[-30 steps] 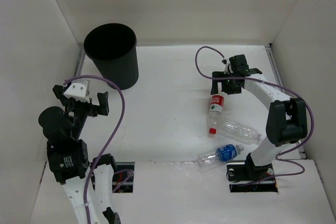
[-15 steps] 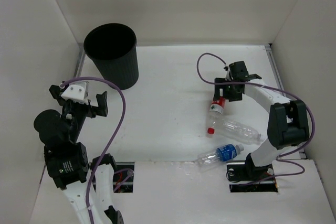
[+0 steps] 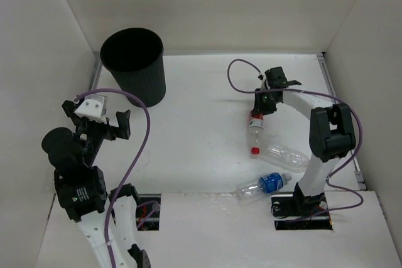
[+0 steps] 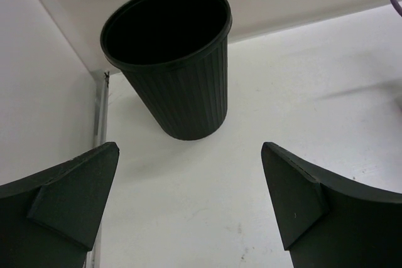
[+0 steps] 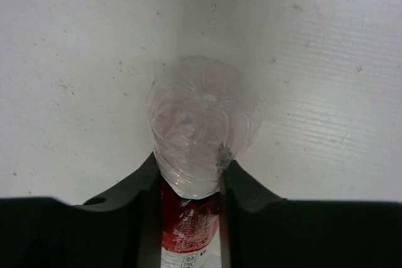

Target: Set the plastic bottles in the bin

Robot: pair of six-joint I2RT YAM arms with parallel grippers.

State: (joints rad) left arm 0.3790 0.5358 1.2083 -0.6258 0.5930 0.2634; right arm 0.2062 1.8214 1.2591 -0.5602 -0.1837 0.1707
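The black ribbed bin (image 3: 133, 64) stands at the back left, and the left wrist view looks at it (image 4: 169, 61) from in front. My left gripper (image 3: 95, 116) (image 4: 188, 155) hangs open and empty a little nearer than the bin. Three plastic bottles lie at the right. My right gripper (image 3: 264, 103) (image 5: 190, 180) is shut on the base end of the red-labelled bottle (image 3: 255, 131) (image 5: 201, 117), whose red cap points toward the near edge. The plain clear bottle (image 3: 286, 156) lies beside that cap. The blue-labelled bottle (image 3: 260, 186) lies at the table's front edge.
White walls enclose the table on the left, back and right. A purple cable (image 3: 235, 76) loops from the right wrist over the table. Another purple cable (image 3: 141, 136) arcs from the left arm.
My right gripper came down and left onto the red-labelled bottle's base end and closed on it; the bottle shifted slightly. The left arm barely moved.
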